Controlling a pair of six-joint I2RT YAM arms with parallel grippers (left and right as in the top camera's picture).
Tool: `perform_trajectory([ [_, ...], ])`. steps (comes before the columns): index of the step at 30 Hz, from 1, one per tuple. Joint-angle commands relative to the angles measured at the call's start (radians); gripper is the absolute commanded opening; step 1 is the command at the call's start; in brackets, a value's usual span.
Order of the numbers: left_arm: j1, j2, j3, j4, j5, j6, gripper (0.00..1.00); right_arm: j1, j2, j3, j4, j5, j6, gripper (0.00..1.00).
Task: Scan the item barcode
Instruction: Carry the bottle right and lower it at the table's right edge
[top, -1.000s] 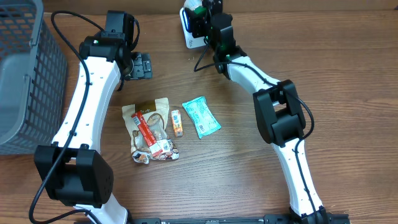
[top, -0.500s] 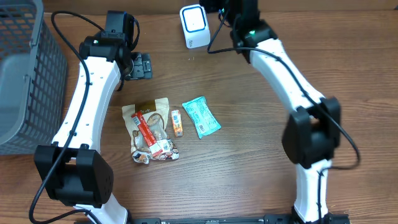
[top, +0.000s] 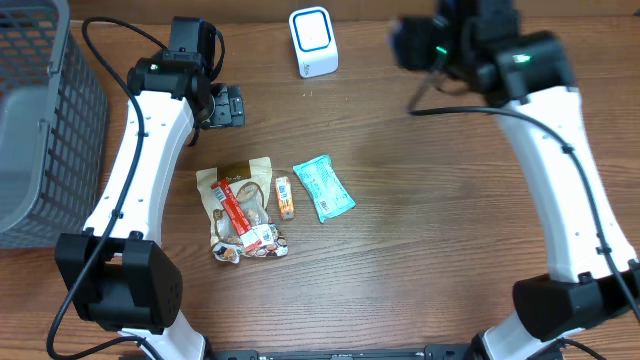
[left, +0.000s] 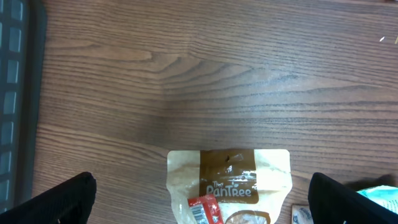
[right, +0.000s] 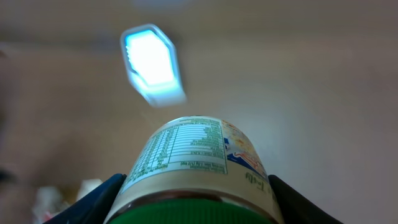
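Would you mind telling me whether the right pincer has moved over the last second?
Yes. The right pincer, gripping the jar, has swung rightward, away from the white scanner it was beside.

right claw (top: 409, 46) swung right, bottle (right: 196, 158) off scanner (top: 313, 42)

A grey mesh basket (top: 80, 120) sits at the upper left of the overhead frame on the wooden worktop (top: 400, 260). Left of centre lie a tan pouch (top: 240, 175), a small orange packet (top: 285, 197) and a teal packet (top: 323, 187), side by side.
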Motion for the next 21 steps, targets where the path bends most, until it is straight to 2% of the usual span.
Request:
perform_trajectory([
  [1,-0.002,-0.015,0.016,0.000,-0.013,-0.003,1.00,-0.102,0.013,-0.029,-0.165,0.026,0.023,0.08],
  [3,-0.002,-0.015,0.016,0.000,-0.013,-0.003,1.00,-0.163,0.023,-0.086,-0.270,0.053,0.080,0.08],
  [6,-0.002,-0.015,0.016,0.000,-0.013,-0.003,1.00,-0.261,0.024,-0.222,-0.289,0.074,0.136,0.08],
  [12,-0.002,-0.015,0.016,0.000,-0.013,-0.003,1.00,-0.494,0.024,-0.526,-0.077,0.072,0.188,0.08],
  [21,-0.002,-0.015,0.016,0.000,-0.013,-0.003,1.00,-0.718,0.024,-0.786,0.165,0.068,0.188,0.10],
])
